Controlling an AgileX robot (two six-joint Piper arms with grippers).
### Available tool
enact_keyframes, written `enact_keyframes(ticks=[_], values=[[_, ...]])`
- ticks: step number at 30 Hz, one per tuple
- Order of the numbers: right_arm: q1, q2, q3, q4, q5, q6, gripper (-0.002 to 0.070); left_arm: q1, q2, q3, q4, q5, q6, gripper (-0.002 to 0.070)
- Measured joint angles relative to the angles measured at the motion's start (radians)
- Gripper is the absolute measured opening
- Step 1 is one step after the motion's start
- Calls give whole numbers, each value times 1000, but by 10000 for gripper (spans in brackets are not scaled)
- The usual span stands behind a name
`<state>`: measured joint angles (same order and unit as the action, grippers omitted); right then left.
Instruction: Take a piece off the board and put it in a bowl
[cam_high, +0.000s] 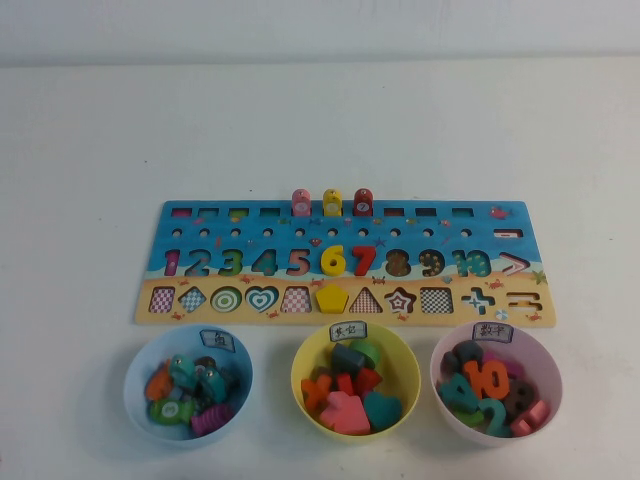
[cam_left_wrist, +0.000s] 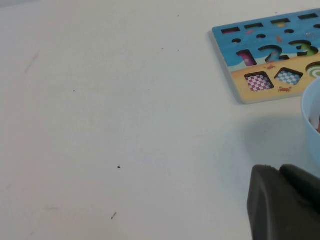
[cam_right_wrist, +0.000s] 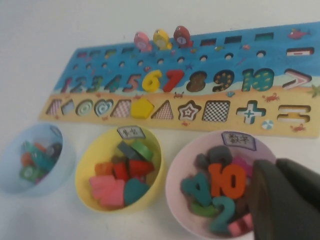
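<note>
A: Board (cam_high: 340, 262) lies across the middle of the table (cam_high: 320, 120), and three pegs stand in its far row: pink (cam_high: 301, 203), yellow (cam_high: 332, 203), then the red piece (cam_high: 363, 202) on the right, upright in its slot.

B: The right wrist view catches that red piece too, at the board's far edge, with nothing touching it. Its pale round mark is too blurred to read.

A: Three bowls line the near side. Blue bowl (cam_high: 188, 384) on the left, yellow bowl (cam_high: 355, 381) in the middle, pink bowl (cam_high: 496, 381) on the right, all full of bits.

B: Each rim carries a white tag, but I cannot make out the writing.

A: Neither arm shows from above. Where are the grippers?

B: Right gripper (cam_right_wrist: 287, 202) is a dark mass at the frame corner, just over the pink bowl's near right side, covering part of it. Its fingers are pressed together and hold nothing.

A: And the left?

B: Left gripper (cam_left_wrist: 285, 202) is cut off at the frame edge, over bare table left of the board's left end. Only a dark lump shows, so I cannot tell how its jaws stand.

A: The blue bowl's rim just slips into that view, mostly out of frame.
</note>
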<state>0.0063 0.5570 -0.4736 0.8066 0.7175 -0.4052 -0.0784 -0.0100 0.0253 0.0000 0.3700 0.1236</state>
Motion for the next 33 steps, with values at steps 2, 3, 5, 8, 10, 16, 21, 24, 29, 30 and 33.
enact_keyframes(ticks=[2,3,5,8,10,16,21,24,29,30,33], values=[[0,74,-117,-88,83,-5,-17,0,0,0,0,0,0,-3],[0,113,-173,-132,134,-5,-17,0,0,0,0,0,0,-3],[0,176,-254,-200,230,-2,-17,0,0,0,0,0,0,-3],[0,257,-375,-318,347,31,-17,0,0,0,0,0,0,-3],[2,314,-434,-397,398,60,-17,0,0,0,0,0,0,-3],[2,471,-594,-523,501,91,-17,0,0,0,0,0,0,-3],[4,605,-729,-598,524,129,-17,0,0,0,0,0,0,-3],[14,692,-810,-622,524,136,-17,0,0,0,0,0,0,-3],[126,851,-916,-696,524,157,-17,0,0,0,0,0,0,-3],[160,888,-944,-725,524,164,-17,0,0,0,0,0,0,-3],[257,998,-1045,-807,524,174,-17,0,0,0,0,0,0,-3]])
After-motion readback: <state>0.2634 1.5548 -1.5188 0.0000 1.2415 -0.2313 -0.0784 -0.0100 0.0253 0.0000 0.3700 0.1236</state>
